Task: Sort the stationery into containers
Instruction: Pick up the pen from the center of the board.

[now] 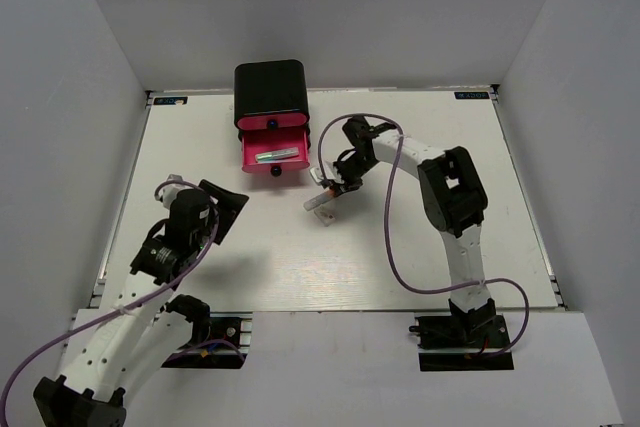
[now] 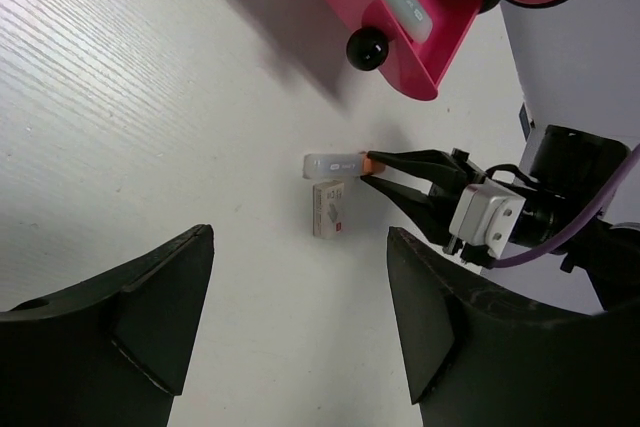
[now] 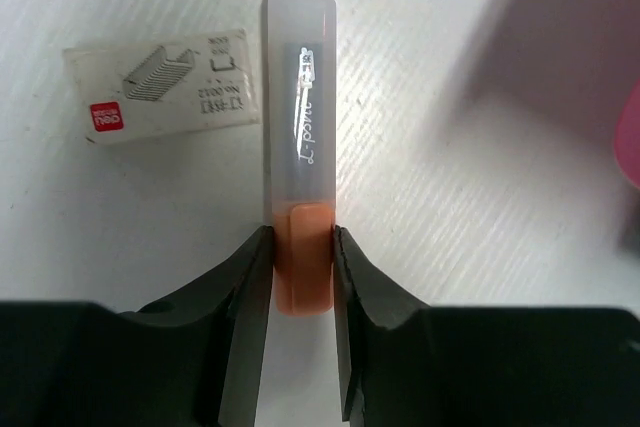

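Left pincer (image 1: 228, 205): below and left of the open drawer (image 1: 250, 150) and well apart from it, with its fingers spread wide and holding nothing. It plays no part in this step and is best kept where it hangs.

Open drawer: pink, pulled out of the black cabinet (image 1: 270, 87). A light green pen (image 1: 277, 155) lies inside along its width.

Small white box (image 3: 165, 82): printed with staples, flat on the bench (image 1: 400, 247), below and right of the drawer front.

Grey marker (image 3: 300, 97): just beside the box on the side towards the drawer, and apparently resting on the bench.

Right pincer (image 3: 300, 242): clamped on the marker's orange cap (image 3: 302, 267), one finger (image 3: 240, 277) pressed to each side. The whole grey body juts out beyond the tips.

Step in hand: picking up the marker to carry it to the drawer. Because the hold is at the very end, the body may swing down in the grip. A straight, slow lift is advisable, so that the neighbouring box is not dragged along. The marker should then pass above the drawer's front wall and knob (image 1: 275, 171), turn parallel to the green pen, and come low inside the drawer before release.
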You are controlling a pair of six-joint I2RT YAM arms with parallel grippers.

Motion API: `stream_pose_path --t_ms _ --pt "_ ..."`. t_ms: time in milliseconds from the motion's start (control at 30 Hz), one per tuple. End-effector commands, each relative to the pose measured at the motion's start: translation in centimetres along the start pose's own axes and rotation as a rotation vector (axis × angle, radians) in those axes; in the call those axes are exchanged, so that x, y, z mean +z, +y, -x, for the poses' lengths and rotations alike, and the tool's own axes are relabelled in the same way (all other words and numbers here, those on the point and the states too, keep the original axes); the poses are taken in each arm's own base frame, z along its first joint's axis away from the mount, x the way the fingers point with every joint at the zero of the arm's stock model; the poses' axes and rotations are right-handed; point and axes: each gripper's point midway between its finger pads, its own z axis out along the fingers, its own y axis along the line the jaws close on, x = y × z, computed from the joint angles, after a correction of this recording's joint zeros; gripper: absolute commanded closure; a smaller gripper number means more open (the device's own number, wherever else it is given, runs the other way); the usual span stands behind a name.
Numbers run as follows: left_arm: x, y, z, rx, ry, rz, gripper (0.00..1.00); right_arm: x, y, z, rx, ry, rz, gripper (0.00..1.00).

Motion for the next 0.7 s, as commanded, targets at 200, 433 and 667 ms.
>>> stream_pose_path --t_ms 200,433,667 --pt "1.2 -1.5 -0.8 0.016 0.024 -0.074 0.2 -6.6 -2.3 4.6 0.057 -0.02 -0.21 1.0" --pt "2.3 -1.3 -1.7 0.016 0.048 -0.087 0.2 -10.9 -4.6 10.4 0.041 -0.136 -0.337 1.0" --pt "4.0 0.3 -3.8 0.053 0.108 -0.092 0.2 -10.8 -11.2 12.8 0.056 -0.168 -0.444 1.0"
